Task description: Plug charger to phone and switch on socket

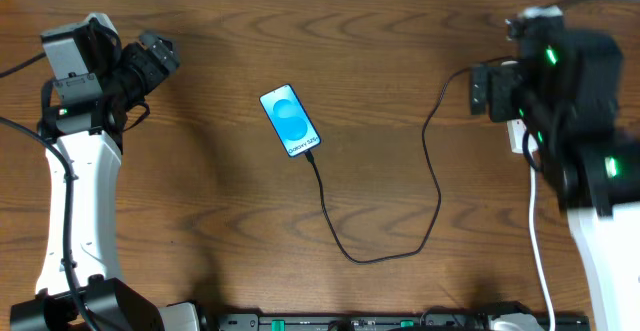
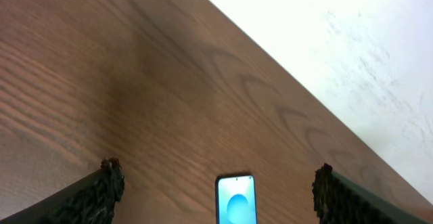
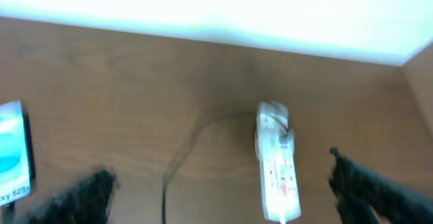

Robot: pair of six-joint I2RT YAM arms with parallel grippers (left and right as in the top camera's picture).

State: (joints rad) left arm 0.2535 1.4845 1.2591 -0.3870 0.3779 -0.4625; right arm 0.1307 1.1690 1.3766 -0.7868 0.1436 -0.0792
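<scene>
The phone lies face up near the table's middle, its blue screen lit. The charger, a thin black cable, meets the phone's lower edge, loops toward the front and runs up to the right arm. The socket, a white strip with red markings, lies between my right gripper's fingers in the right wrist view; overhead only a white sliver shows under the arm. My right gripper is open and empty above it. My left gripper is open and empty at the far left, with the phone ahead of it.
A white lead runs from the socket to the front edge. The charger and the phone's edge show left of the socket. A black rail lines the front edge. White floor lies beyond the table's far edge.
</scene>
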